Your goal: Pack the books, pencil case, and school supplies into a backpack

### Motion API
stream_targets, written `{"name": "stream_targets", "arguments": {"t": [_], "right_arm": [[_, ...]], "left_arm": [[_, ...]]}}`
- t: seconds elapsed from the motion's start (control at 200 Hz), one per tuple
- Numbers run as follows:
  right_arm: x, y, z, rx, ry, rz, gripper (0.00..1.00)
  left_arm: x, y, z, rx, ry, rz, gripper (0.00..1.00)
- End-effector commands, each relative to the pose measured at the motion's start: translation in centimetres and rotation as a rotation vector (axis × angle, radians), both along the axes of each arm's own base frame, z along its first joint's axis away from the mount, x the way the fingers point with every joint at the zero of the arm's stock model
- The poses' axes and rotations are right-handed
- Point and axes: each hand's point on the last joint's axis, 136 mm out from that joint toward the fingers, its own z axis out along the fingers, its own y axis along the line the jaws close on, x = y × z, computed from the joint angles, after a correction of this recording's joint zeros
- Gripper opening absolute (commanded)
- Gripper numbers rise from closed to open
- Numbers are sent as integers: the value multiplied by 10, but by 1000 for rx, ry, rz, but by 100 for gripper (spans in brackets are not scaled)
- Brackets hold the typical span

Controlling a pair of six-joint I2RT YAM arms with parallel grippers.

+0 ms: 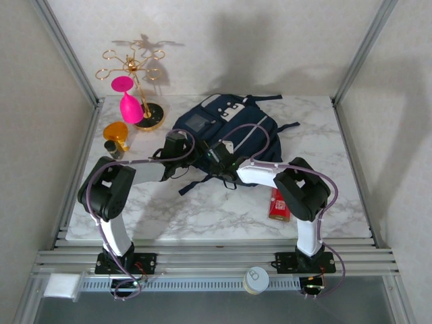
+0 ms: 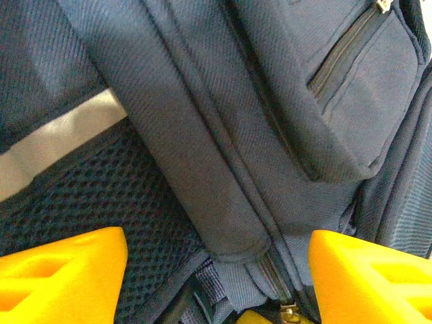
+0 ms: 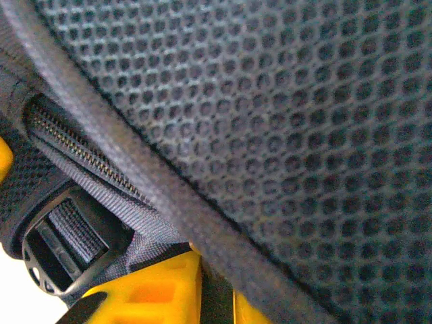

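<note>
The navy blue fabric backpack (image 1: 229, 125) is lying at the back middle of the worktop (image 1: 202, 209). The left gripper (image 2: 217, 236) is hanging wide open over it. The right gripper (image 3: 210, 291) is pinching its edge, nearly closed. The small flat red pack (image 1: 279, 204) is waiting unpacked near the front right corner.

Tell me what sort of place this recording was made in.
Probably a robot test cell, not a home: a marble-patterned table boxed in by aluminium framing and plain white walls, with a backpack laid out.
</note>
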Motion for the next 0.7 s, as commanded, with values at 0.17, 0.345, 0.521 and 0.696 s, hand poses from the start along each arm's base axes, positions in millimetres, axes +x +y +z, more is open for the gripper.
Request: {"name": "stream_targets", "arguments": {"t": [0.17, 0.345, 0.521, 0.696], "right_arm": [[21, 2, 55, 59, -112, -8, 9], [8, -17, 62, 12, -53, -16, 5], [-15, -31, 55, 2, 43, 25, 2], [-32, -36, 56, -52, 96, 107, 0]], "left_arm": [[-2, 5, -20, 28, 47, 23, 71], [5, 10, -23, 77, 43, 36, 71], [10, 11, -20, 63, 29, 46, 70], [13, 11, -20, 65, 28, 45, 68]]}}
